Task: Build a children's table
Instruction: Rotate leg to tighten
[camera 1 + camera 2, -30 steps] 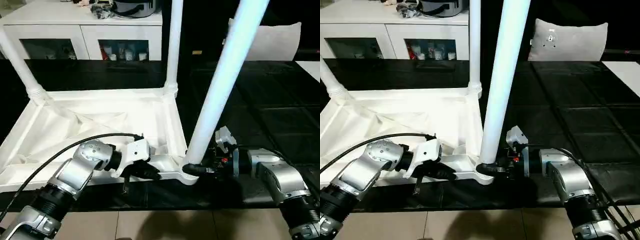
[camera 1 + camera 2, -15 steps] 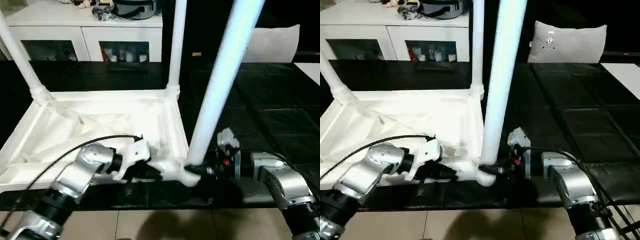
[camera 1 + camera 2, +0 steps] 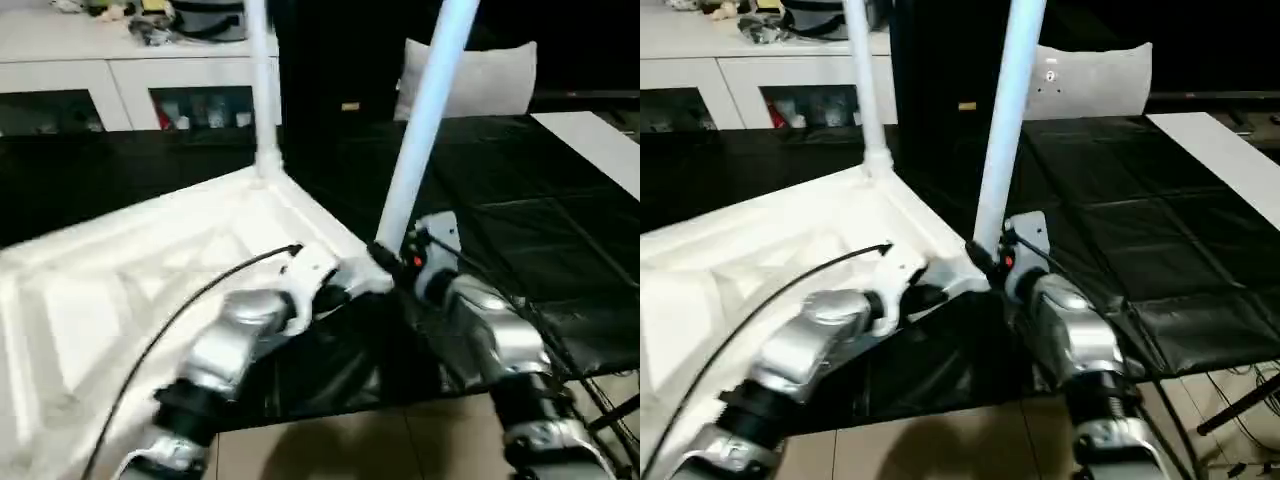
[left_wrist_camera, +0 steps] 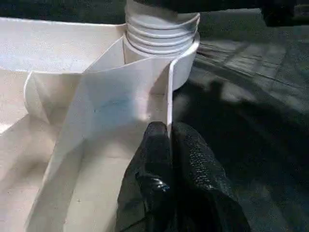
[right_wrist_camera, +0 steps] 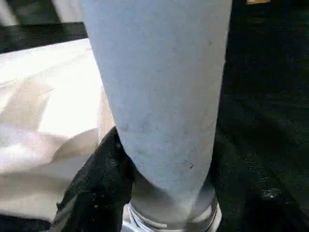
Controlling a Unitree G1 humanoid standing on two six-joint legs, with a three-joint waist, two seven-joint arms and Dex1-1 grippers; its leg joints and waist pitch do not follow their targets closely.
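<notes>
A: While the left end effector [image 4: 170, 145] pinches the thin wall of the upturned all-white plastic table top [image 3: 130, 270] beside its round corner socket [image 4: 161, 36], both black fingers closed on that rim, how do you judge the piece will handle?

B: Light and fairly stiff, I'd say. It's a hollow moulded shell with ribs underneath, so it should shift easily when pulled, and the thin wall may flex a little. The plastic looks smooth and likely slippery, so a rim grip close to the socket, where ribs and corner stiffen it, seems the soundest hold.

A: And the right end effector [image 5: 159, 193]?

B: Its black fingers wrap the base of the near long tapered white tubular leg [image 3: 1005, 110], clamped just above the ribbed collar where the leg enters the socket. Low on the leg is a good place: the tube is long, so a grip higher up would lever against the joint.

A: Where does the table sit?

B: Upside down on the black surface [image 3: 1120, 210], with another white leg [image 3: 865, 80] standing at the far corner, in front of a white cabinet [image 3: 120, 70].

A: What differs from a second ago?

B: The top now lies at an angle, its gripped corner swung round toward the middle, and both arms sit closer together. The head camera has shifted too, so part of that is viewpoint.
</notes>
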